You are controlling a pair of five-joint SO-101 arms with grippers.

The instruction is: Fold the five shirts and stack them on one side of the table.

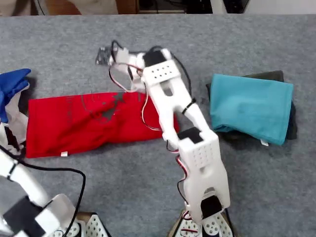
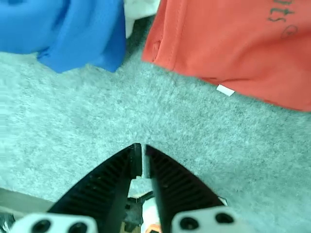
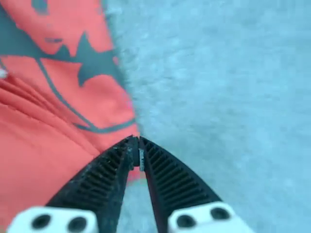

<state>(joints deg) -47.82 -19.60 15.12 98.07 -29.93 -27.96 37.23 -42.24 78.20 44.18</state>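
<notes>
A long red cotton shirt (image 1: 94,123) with a dark graphic lies folded lengthwise on the grey felt worktop (image 1: 247,44). The right gripper (image 3: 136,144) has its fingers pressed together at the shirt's edge. The left gripper (image 2: 141,151), fingers closed on nothing, hangs over bare felt near a crumpled blue shirt (image 1: 12,84). A folded teal shirt (image 1: 249,106) rests on a dark shirt (image 1: 272,75) well apart.
</notes>
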